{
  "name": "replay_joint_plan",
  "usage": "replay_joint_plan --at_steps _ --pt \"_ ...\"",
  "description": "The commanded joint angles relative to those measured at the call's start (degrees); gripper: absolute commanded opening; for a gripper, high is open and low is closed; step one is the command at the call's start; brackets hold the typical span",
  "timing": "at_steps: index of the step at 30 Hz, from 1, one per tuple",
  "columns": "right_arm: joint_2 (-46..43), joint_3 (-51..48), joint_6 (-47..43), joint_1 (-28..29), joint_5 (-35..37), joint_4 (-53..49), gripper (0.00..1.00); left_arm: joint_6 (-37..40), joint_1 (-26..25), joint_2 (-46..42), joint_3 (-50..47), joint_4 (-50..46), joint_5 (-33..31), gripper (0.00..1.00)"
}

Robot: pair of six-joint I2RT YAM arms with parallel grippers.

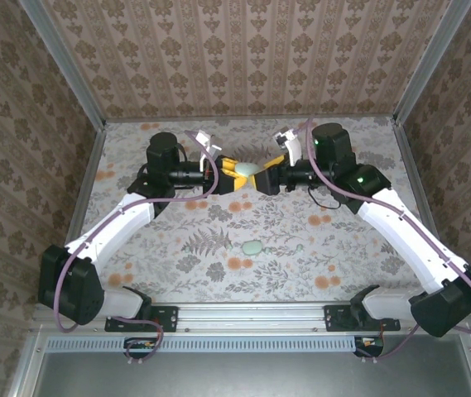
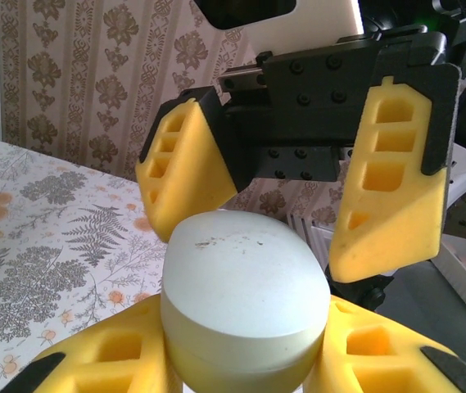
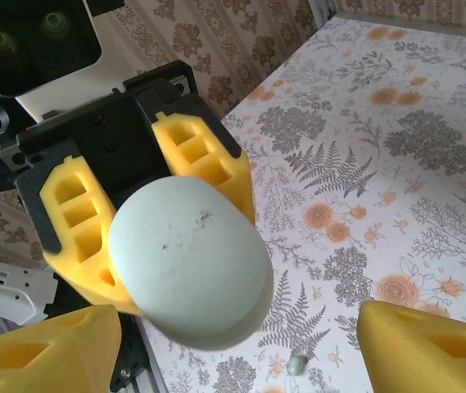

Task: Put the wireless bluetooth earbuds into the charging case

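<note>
No writing, label or number can be read anywhere.

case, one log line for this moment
case: closed, midair | left gripper: shut on case | right gripper: open, facing case | earbud: on table

the top view looks steeply down from above and behind the arm bases, facing 12 o'clock across the whole worktop [image 1: 218, 240]. the left wrist view sits close behind the left pincer [image 2: 245, 344], facing 3 o'clock. the right wrist view, close behind the right pincer [image 3: 241, 360], faces 9 o'clock. all three share the charging case [image 1: 252, 170] between the pincers.
</note>
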Motion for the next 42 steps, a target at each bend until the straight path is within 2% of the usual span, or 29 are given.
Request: replay_joint_plan --at_steps 1,6,20,29,34,42 --pt "0.9 2.5 -1.1 0.2 0.0 -0.9 0.77 0.9 -0.5 -1.0 1.0 0.5 1.3 0.18" --pt "2.3 3.9 -0.5 -0.3 4.6 -2.4 0.75 1.0 -0.6 -1.2 1.0 0.2 1.3 0.18" --pt "3.2 4.3 6.1 -4.8 6.2 -1.2 0.74 1.8 -0.6 -1.8 0.5 -1.0 1.3 0.18" --pt "-2.3 -3.3 4.6 -4.8 -7.8 9.3 0.78 0.4 -0.3 -1.3 0.9 -0.9 1.5 0.18" --pt "-3.3 -4.0 2.7 -3.8 -9.4 9.8 0.79 -0.8 -0.3 -1.1 1.0 0.4 2.0 0.17" --pt "0.7 -1.5 0.3 -2.5 -12.1 8.9 0.79 -1.1 -0.5 -1.2 1.4 0.6 2.1 0.17"
